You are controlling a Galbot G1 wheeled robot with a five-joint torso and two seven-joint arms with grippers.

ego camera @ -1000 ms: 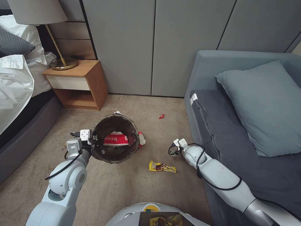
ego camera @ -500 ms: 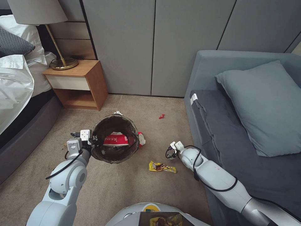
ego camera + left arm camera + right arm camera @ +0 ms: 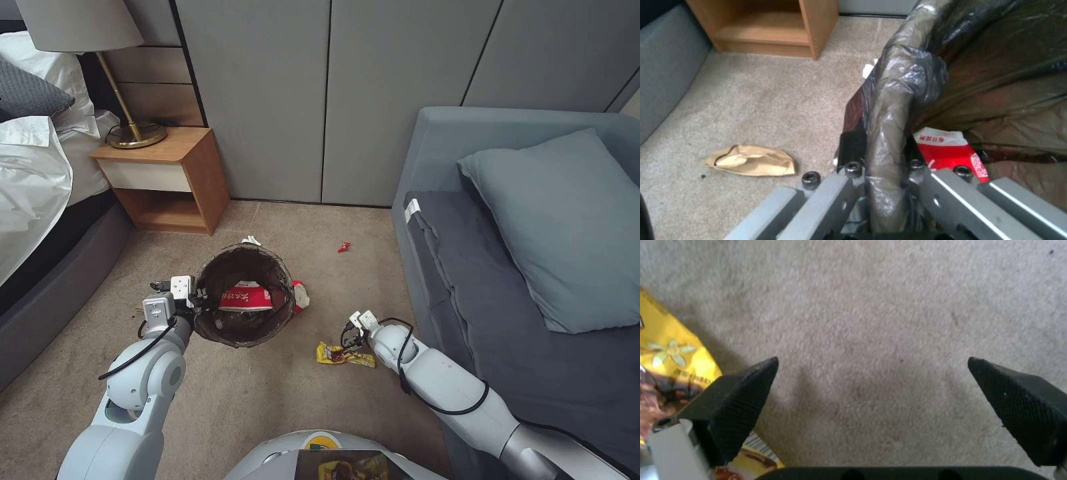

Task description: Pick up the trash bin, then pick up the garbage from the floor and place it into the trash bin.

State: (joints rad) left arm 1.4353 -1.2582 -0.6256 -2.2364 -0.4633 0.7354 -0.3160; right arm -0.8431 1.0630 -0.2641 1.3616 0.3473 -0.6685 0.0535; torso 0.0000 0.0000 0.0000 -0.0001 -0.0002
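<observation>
My right gripper [image 3: 348, 339] has swung in from the sofa side, fingers spread; yellow wrapper [image 3: 345, 355] now just beside one fingertip, not between them. Left gripper [image 3: 195, 300] stays clamped on the trash bin [image 3: 244, 293] rim, so pickup looks close.

Left arm bent at the elbow, forearm reaching forward, wrist level; left gripper [image 3: 195, 299] clamped on the bin rim, one finger [image 3: 853, 146] outside the wall, the other inside, jaws pressing the bag-covered edge between them; right arm extended forward and low, wrist pitched downward; right gripper [image 3: 871, 386] spread wide, pads facing each other with bare carpet in the gap; one pad [image 3: 744, 400] overlaps the yellow wrapper's edge.
</observation>
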